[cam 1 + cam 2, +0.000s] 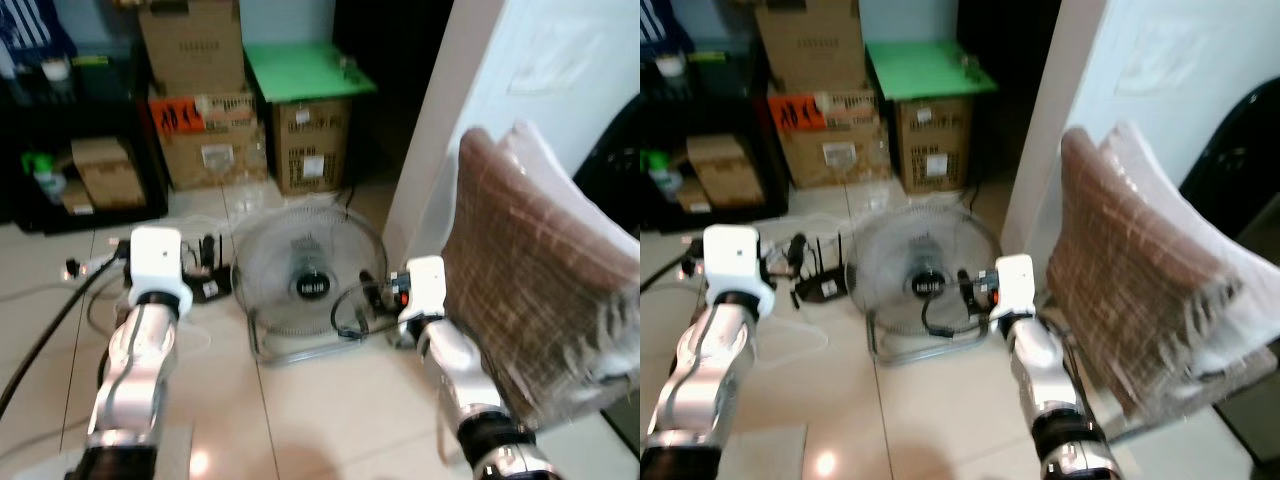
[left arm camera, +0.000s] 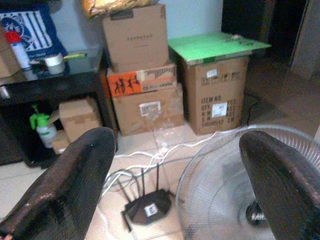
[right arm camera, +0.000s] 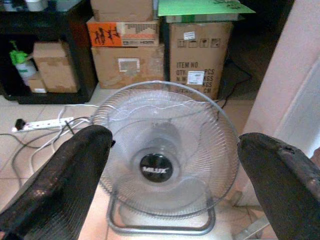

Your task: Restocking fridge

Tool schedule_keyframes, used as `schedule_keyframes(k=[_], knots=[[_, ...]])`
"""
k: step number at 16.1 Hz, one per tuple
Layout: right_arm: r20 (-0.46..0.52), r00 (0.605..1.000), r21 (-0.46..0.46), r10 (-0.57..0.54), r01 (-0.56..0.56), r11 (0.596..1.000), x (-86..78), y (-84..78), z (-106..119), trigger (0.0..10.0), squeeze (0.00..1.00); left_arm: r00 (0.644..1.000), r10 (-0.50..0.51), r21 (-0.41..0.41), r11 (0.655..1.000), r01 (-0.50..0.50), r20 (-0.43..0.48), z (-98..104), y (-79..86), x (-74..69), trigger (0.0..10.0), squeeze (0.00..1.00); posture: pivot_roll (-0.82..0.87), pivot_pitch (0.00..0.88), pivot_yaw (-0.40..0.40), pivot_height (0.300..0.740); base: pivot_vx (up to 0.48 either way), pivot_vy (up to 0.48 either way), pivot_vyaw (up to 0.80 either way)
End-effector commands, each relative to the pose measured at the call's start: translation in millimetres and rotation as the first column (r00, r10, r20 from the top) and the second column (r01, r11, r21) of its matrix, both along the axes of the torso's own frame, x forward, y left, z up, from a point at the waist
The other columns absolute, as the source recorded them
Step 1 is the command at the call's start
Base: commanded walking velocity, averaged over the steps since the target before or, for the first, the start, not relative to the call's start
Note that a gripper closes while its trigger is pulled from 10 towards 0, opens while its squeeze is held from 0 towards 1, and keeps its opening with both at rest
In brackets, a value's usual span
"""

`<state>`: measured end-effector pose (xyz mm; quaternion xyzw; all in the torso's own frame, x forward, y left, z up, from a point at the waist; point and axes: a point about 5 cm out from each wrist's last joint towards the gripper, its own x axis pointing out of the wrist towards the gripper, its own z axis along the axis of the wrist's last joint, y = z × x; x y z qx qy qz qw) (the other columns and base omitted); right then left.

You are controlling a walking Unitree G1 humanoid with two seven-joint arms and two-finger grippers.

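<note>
My two silver arms reach forward over a tiled floor. In the left wrist view the left gripper (image 2: 175, 150) is open, with nothing between its black fingers (image 2: 75, 175); a black router (image 2: 147, 210) lies on the floor beyond it. The right gripper (image 3: 172, 150) is open too and holds nothing. It faces a round wire floor fan (image 3: 162, 155) standing just ahead. A tall white panel (image 1: 500, 80) rises at the right; I cannot tell whether it is a fridge.
Stacked cardboard boxes (image 1: 195, 90) and a green-topped box (image 1: 310, 70) line the back wall. A black shelf (image 1: 60, 150) holding a green spray bottle (image 2: 42, 130) is at the left. Cables and a power strip (image 3: 42, 122) cross the floor. A brown-patterned cushion (image 1: 530, 280) crowds my right arm.
</note>
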<state>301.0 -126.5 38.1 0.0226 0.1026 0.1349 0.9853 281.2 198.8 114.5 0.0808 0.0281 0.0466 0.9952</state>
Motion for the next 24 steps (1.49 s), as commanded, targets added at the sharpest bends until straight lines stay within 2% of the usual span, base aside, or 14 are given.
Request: schedule_keyframes(k=[1,6,8,11,14,18,24], knots=[[0.011,1.0,-0.018,-0.023,0.024,1.0,1.0,-11.5,1.6,10.0,0.35,1.0,-0.022,0.004,1.0,0.022,-0.005,-0.3,-9.3,2.1,10.0,0.0,-0.03,0.0,-0.027,0.74,0.458,0.0,0.79],[0.014,0.999,-0.024,-0.03,0.03,0.999,1.6,-12.9,2.4,10.0,0.36,0.999,-0.047,0.042,0.998,0.048,-0.014,-1.3,-15.4,3.4,10.0,0.0,-0.03,0.0,-0.028,0.74,0.43,-0.1,0.78],[0.004,0.999,-0.017,-0.036,0.036,0.999,1.0,-13.8,0.8,10.0,0.35,0.999,-0.042,-0.015,0.999,0.041,-0.023,-4.2,-16.4,3.3,10.0,0.0,-0.03,0.0,-0.027,0.74,0.197,-0.133,0.0],[0.004,0.999,-0.015,-0.036,0.036,0.999,0.7,-13.2,0.5,10.0,0.35,0.998,-0.053,0.012,0.999,0.053,-0.016,-2.1,-13.9,4.1,10.0,0.0,-0.03,0.0,-0.025,0.74,0.0,0.0,0.0],[0.007,0.999,-0.015,-0.031,0.031,0.999,0.9,-11.5,1.0,10.0,0.35,0.996,-0.082,0.023,0.996,0.082,0.021,5.3,-12.8,7.6,10.0,0.0,-0.03,0.0,-0.023,0.74,0.359,-0.316,0.0],[0.009,1.0,-0.018,-0.029,0.029,0.999,1.1,-11.1,1.2,10.0,0.35,0.992,-0.119,-0.001,0.993,0.119,0.035,6.5,-18.6,8.1,10.0,0.0,-0.03,0.0,-0.024,0.74,0.341,-0.229,0.0],[0.011,1.0,-0.015,-0.025,0.025,1.0,2.3,-8.4,1.9,10.0,0.34,0.992,-0.122,0.001,0.993,0.122,0.037,6.4,-12.0,9.5,10.0,0.0,-0.03,0.0,-0.022,0.74,0.0,0.0,0.0]])
